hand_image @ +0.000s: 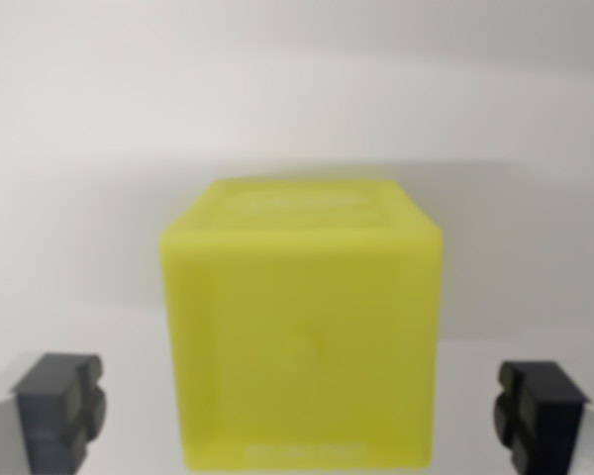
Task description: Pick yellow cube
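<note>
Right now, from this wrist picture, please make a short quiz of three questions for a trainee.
1. True or false: the gripper is shut on the yellow cube.
2. Where is the cube? A) between the two fingers B) outside them, at the wrist view's left
3. Fill in: the surface under the cube is plain ____.

Key: 1 false, there is a gap on each side of the cube; 2 A; 3 white.
</note>
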Controlling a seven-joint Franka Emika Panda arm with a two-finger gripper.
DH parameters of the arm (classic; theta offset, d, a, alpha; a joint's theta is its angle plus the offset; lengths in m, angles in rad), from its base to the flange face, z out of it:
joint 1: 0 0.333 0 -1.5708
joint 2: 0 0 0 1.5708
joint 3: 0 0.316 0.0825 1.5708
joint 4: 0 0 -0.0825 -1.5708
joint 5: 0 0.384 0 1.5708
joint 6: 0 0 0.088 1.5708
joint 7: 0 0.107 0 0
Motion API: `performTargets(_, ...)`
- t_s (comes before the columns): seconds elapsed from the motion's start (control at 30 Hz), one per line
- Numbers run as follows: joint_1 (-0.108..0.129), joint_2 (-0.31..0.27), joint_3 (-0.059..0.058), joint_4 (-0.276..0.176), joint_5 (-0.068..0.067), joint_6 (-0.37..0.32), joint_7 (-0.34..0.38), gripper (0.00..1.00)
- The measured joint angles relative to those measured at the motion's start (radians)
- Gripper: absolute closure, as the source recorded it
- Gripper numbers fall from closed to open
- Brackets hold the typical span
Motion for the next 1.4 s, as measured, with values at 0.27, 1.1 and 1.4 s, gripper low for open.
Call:
performTargets(0.27,0.0,0.045,0.0,0.014,0.0,0.031,0.001,0.0)
performTargets(1.1,0.0,0.04,0.0,0.013,-0.001,0.028,0.001,1.0)
performTargets(1.4,0.0,-0.01,0.0,-0.002,0.0,-0.007,0.0,1.0)
